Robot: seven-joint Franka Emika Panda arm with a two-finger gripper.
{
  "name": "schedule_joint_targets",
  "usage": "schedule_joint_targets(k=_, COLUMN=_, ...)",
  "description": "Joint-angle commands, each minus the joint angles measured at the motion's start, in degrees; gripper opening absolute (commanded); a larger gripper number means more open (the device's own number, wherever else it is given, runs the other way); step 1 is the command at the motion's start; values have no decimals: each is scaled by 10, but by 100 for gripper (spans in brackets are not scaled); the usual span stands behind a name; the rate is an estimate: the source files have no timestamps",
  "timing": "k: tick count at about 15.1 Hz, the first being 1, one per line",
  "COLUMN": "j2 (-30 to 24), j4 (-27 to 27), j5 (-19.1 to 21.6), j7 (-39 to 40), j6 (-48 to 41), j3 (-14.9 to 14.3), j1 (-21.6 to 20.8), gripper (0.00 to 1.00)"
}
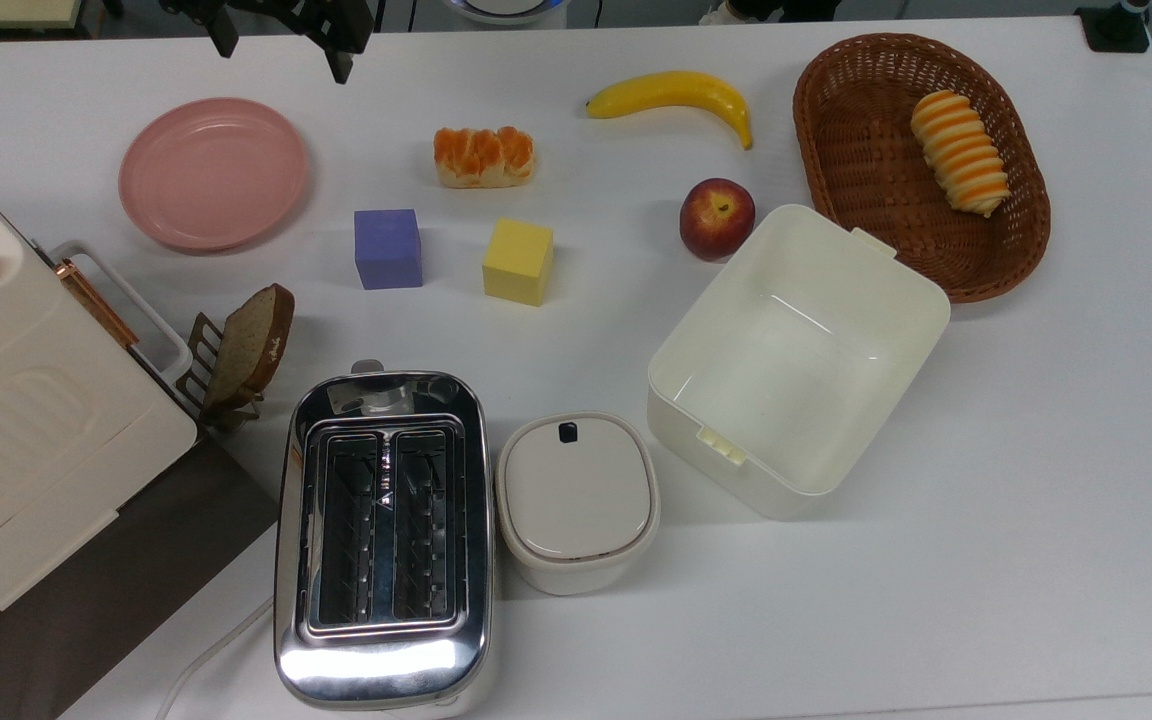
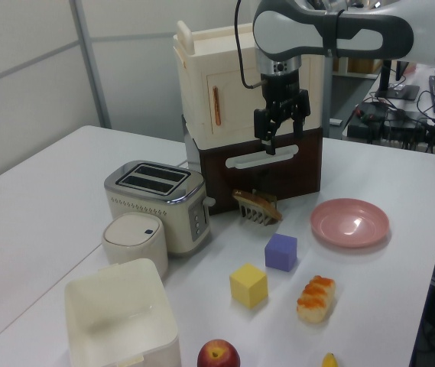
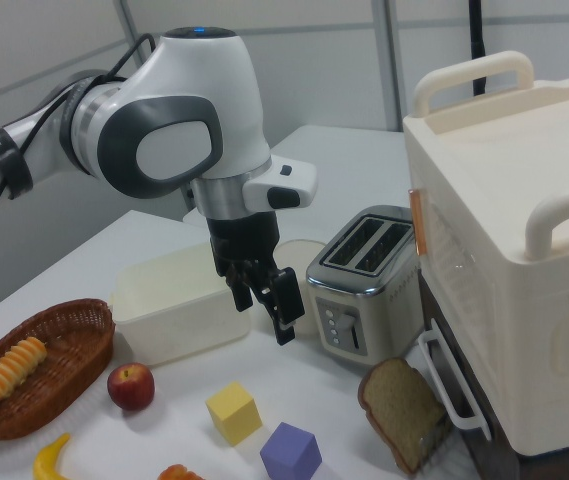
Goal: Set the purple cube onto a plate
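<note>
purple cube (image 1: 388, 248), matte, plain-faced, bare on the table (image 1: 986, 480); jaws spread apart above, holding nothing

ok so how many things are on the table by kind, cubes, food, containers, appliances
cubes: 2, purple cube, yellow cube
food: 5, banana, apple, orange bun, striped roll, toast slice
containers and dishes: 4, plate, basket, open tub, lidded pot
appliances: 2, toaster, cream oven
total: 13
</note>
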State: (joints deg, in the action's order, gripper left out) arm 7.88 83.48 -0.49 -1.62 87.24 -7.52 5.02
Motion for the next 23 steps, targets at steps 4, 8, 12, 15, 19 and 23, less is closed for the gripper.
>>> schedule_joint_targets(k=4, j2=-9, j4=14, j5=4, j7=7, j6=10, j3=-4, j1=-9, gripper=100)
schedule_joint_targets(k=8, j2=-9, j4=14, j5=4, j7=6, j6=12, j3=-4, j1=-9, gripper=100)
schedule_joint_targets(k=12, j2=-8, j4=14, j5=5, j7=6, j6=14, j3=-4, j1=-9, gripper=100)
schedule_joint_targets(k=15, j2=-5, j4=13, j5=4, j7=6, j6=14, j3=-3, j1=-9, gripper=100)
schedule_joint_targets(k=19, j2=6, j4=13, j5=0, j7=7, j6=32, j3=-4, j1=-12, gripper=100)
schedule_joint_targets(k=23, j2=10, j4=13, j5=0, j7=6, j6=33, j3=-3, j1=-17, gripper=100)
